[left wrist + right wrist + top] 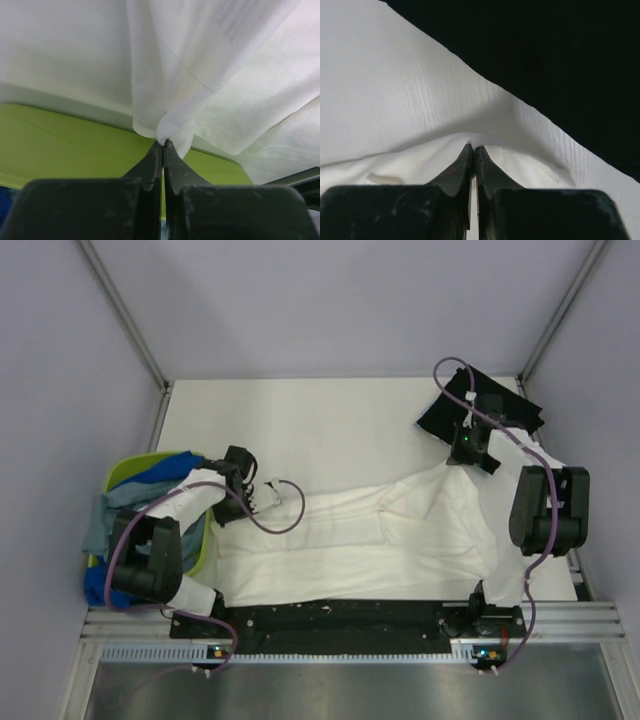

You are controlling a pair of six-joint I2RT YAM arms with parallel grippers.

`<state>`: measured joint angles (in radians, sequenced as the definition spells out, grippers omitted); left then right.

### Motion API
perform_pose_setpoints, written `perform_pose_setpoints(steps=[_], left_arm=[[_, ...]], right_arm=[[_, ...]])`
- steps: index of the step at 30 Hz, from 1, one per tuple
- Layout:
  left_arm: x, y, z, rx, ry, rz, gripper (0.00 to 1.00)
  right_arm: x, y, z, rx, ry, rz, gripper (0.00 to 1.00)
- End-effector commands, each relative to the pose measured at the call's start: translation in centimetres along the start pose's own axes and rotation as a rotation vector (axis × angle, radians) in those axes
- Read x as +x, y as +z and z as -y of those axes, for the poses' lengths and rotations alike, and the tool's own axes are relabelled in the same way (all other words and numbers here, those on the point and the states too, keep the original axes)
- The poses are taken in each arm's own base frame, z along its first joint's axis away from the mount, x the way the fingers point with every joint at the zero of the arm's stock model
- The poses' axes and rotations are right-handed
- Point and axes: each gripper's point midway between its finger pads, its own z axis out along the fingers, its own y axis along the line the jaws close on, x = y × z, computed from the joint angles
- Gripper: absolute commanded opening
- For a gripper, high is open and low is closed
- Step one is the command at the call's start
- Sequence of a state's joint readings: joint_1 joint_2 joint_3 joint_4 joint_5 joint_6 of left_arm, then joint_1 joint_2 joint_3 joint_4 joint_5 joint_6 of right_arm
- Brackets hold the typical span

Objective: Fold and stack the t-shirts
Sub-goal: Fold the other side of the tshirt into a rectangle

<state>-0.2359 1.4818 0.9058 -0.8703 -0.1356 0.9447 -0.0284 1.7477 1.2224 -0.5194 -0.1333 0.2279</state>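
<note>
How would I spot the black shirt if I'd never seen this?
Go to the far right corner of the table, just beyond the right gripper. The black shirt lies there, beside the white shirt; it is the only black cloth, the blue shirts being in the green basket at left.

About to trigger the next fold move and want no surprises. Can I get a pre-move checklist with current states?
1. Left tool shut on white shirt: ok, cloth is pinched at the tips.
2. Right tool shut on white shirt: ok, same kind of pinch.
3. Black shirt out of the right pinch: ok, only white cloth sits between the tips.
4. White shirt flat between the grips: not ok, creases run across it.
5. White shirt clear of the basket: cannot tell, the cloth hangs right by its rim.
6. Both layers held in each pinch: cannot tell.
</note>
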Motion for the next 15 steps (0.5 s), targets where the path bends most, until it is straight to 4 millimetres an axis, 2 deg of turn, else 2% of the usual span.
perform_pose_setpoints(steps=[1, 6, 12, 15], left_arm=[[0.2, -0.6, 0.0, -0.011, -0.011, 0.006, 0.00], [1.0, -0.6, 1.1, 0.006, -0.009, -0.004, 0.00], [0.8, -0.1, 2.4, 0.056, -0.020, 0.018, 0.00], [0.5, 0.1, 2.8, 0.079, -0.028, 0.026, 0.00]], right_arm=[[-2.9, -0.2, 0.6, -0.034, -0.112, 0.132, 0.00], [-4.1, -0.7, 3.1, -0.042, -0.065, 0.179, 0.00], [-3.3, 0.3, 3.7, -0.040, -0.072, 0.149, 0.00], [-3.0, 0.5, 4.3, -0.007, -0.054, 0.142, 0.04]])
